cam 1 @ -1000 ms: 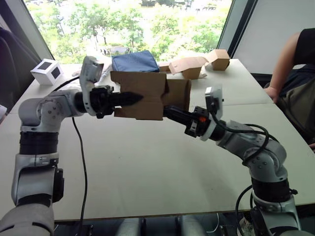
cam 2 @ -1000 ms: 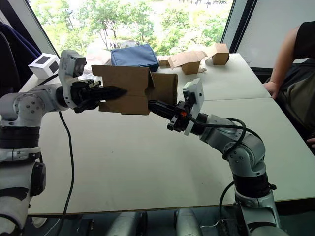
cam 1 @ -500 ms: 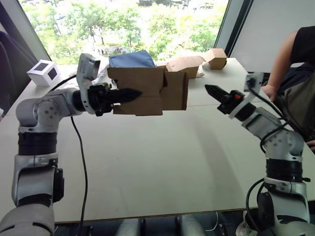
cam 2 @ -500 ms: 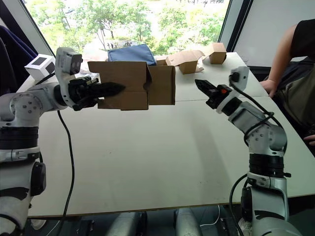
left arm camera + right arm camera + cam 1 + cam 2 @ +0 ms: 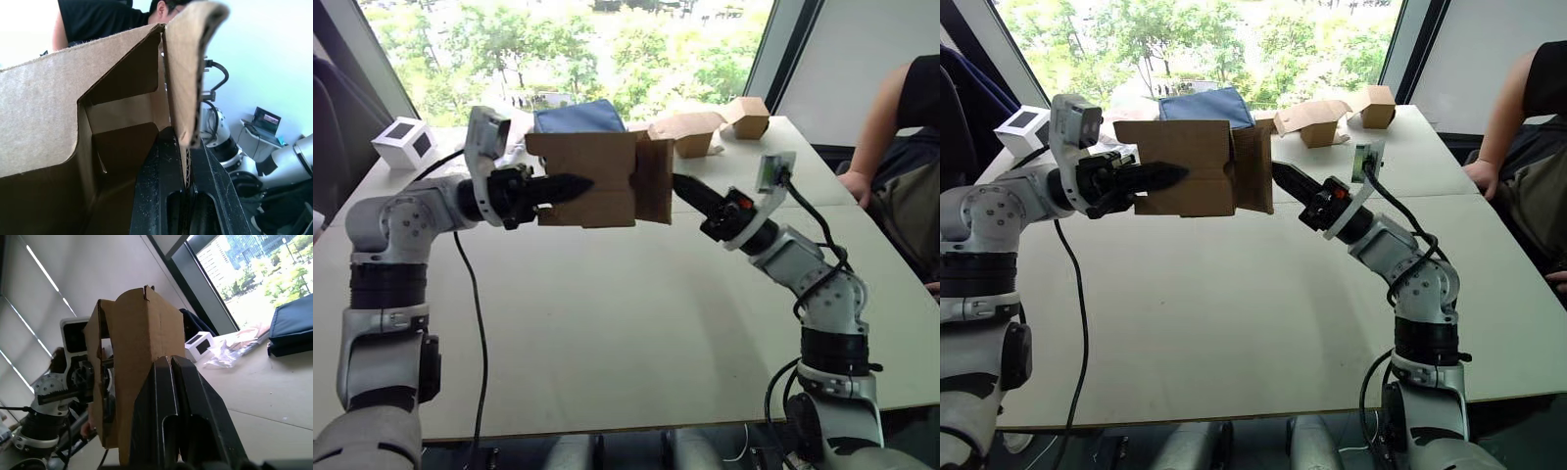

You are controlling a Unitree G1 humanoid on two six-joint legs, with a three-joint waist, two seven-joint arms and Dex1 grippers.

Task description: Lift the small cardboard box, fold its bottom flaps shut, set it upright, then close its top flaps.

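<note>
In the left eye view, the plain brown corrugated small cardboard box [image 5: 597, 181] hangs in the air above the pale tabletop [image 5: 636, 323], lying on its side with its open ends facing left and right. The left tool [image 5: 570, 186] reaches in from the left with its black fingers pinching the box's front wall. The right tool [image 5: 680, 186] points its tip at a brown cardboard flap [image 5: 656, 181] on the box's right end, which stands roughly square to the box wall. Behind the box on the tabletop lie a navy blue fabric pouch [image 5: 579, 119], a white cube with a dark square panel [image 5: 404, 142] and two further brown cardboard cartons [image 5: 710, 122]. A person's arm [image 5: 881, 122] shows at the right edge. In the left wrist view, the left tool's fingers [image 5: 164, 196] are pressed together on the edge of a cardboard wall, one inside the box and one outside. In the right wrist view, the right tool's fingers [image 5: 168, 401] lie pressed together, their tips right at the flap of the box.
</note>
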